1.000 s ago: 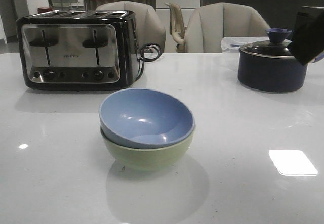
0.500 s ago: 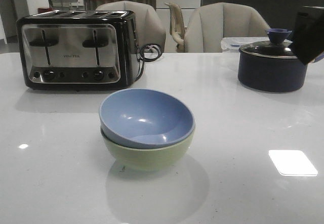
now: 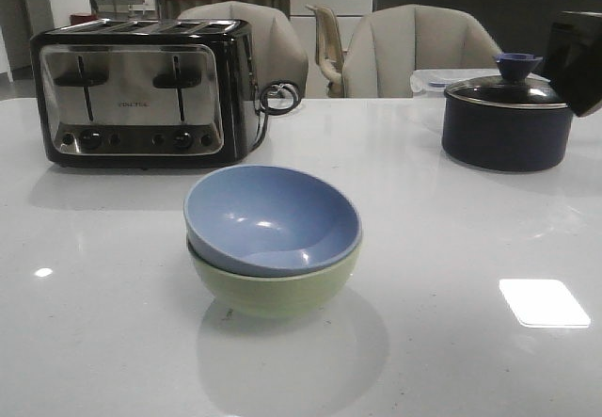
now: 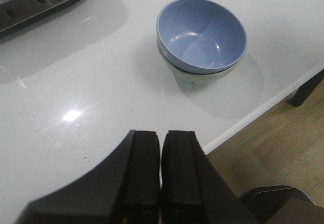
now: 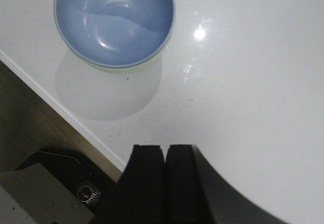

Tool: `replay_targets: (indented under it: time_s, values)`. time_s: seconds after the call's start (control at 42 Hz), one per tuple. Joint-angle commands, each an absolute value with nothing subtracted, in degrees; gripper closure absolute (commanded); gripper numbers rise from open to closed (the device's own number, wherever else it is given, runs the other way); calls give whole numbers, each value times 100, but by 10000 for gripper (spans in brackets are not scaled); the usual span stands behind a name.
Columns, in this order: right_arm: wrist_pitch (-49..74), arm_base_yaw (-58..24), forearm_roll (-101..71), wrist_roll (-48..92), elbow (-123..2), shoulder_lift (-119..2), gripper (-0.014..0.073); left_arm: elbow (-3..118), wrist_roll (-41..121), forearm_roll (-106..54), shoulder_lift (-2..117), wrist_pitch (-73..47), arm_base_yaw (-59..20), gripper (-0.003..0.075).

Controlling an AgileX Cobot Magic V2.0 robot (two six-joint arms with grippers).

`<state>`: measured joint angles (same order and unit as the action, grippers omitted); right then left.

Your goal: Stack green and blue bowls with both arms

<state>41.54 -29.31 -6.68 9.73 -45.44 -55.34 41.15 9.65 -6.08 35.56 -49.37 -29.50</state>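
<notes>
A glossy white counter point(image 3: 451, 342) fills the view, with padded chairs point(image 3: 419, 50) behind it, a four-slot chrome toaster point(image 3: 141, 92) at the far left and a dark navy lidded pot point(image 3: 508, 120) at the far right. Over the last second the dark right arm point(image 3: 578, 59) at the frame's right edge has stayed in place, which suggests the stacking is finished. The blue bowl point(image 3: 273, 219) sits nested, empty, in the green bowl point(image 3: 277, 290) mid-counter, while the left gripper point(image 4: 161, 168) and right gripper point(image 5: 164, 178) hover well apart from it, each with jaws pressed together on nothing.
</notes>
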Motion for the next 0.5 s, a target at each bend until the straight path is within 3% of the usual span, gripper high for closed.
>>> replay_targets:
  time_s: [0.0,0.476]
  values:
    - [3841,-2930,-635,1023,-4704,-5471,557,4268,885,-634,3553,-4544,-2981,622]
    - [3841,-2930,-635,1023,-4704,-5471,557,4178,972,-379,3464,-4382,-2954,622]
